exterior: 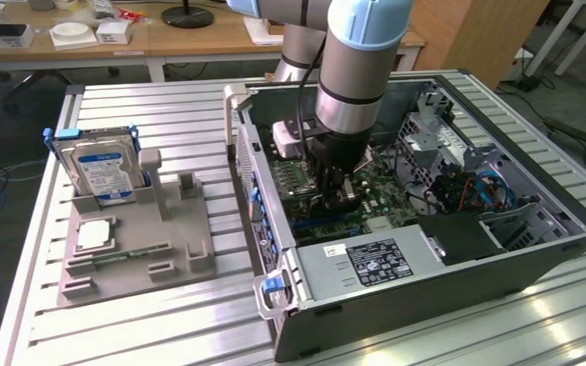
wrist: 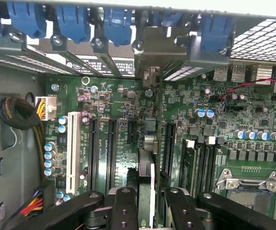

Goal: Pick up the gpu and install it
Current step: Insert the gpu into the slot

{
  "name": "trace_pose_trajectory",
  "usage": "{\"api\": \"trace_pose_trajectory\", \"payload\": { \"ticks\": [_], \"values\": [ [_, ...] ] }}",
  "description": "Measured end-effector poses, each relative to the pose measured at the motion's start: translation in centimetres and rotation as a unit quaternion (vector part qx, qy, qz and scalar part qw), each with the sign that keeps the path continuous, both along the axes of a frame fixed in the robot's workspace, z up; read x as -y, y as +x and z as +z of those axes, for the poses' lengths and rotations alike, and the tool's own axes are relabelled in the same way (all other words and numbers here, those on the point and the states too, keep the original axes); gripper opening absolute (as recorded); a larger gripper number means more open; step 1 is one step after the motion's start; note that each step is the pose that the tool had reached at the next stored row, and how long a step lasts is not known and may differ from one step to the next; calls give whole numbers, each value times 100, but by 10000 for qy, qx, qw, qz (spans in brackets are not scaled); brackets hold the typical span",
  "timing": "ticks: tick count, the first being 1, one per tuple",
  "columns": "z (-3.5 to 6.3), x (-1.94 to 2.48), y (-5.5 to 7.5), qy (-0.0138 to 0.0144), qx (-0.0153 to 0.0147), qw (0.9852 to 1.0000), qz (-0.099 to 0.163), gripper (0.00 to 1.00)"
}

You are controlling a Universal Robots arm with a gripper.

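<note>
The arm reaches down into the open computer case (exterior: 537, 252). My gripper (exterior: 336, 197) hangs low over the green motherboard (exterior: 375, 191). In the wrist view the gpu (wrist: 146, 170) shows edge-on as a thin upright card between my black fingers (wrist: 123, 208). My gripper (wrist: 150, 213) is shut on it. The card runs toward the case's rear wall with its slot openings, where a grey metal bracket (wrist: 153, 48) sits. It stands in line with the motherboard's expansion slots (wrist: 113, 148). I cannot tell whether its lower edge is in a slot.
On the exterior view's left a grey holder (exterior: 135, 259) carries a silver hard drive (exterior: 104, 171) with a blue label, a processor chip (exterior: 94, 235) and a green RAM stick (exterior: 120, 256). The power supply (exterior: 375, 261) fills the case's near end. Cables (exterior: 476, 191) lie to the exterior view's right.
</note>
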State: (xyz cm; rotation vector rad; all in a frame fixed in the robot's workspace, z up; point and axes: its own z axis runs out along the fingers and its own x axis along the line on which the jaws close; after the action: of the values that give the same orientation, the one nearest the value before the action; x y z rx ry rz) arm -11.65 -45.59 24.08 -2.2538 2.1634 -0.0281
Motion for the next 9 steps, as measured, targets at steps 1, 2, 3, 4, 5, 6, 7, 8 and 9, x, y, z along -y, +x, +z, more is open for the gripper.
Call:
{"api": "trace_pose_trajectory", "payload": {
  "ticks": [1, 2, 3, 4, 5, 6, 7, 8, 9],
  "values": [
    [-3, 0, 0, 1, -1, 10000, 0, 27],
    [-7, 0, 0, 4, -1, 10000, 0, 27],
    [-10, 0, 0, 7, 0, 10000, 0, 27],
    [-14, -1, 0, 10, 0, 10000, 0, 27],
    [-16, 0, 0, 15, 0, 10000, 0, 27],
    [-16, 2, 0, 21, 0, 10000, 0, 27],
    [-16, 2, 0, 21, 1, 10000, 0, 27],
    [-13, 1, 0, 23, 2, 10000, 0, 27],
    [-3, -1, -1, 31, 6, 10000, -1, 27]
  ]
}}
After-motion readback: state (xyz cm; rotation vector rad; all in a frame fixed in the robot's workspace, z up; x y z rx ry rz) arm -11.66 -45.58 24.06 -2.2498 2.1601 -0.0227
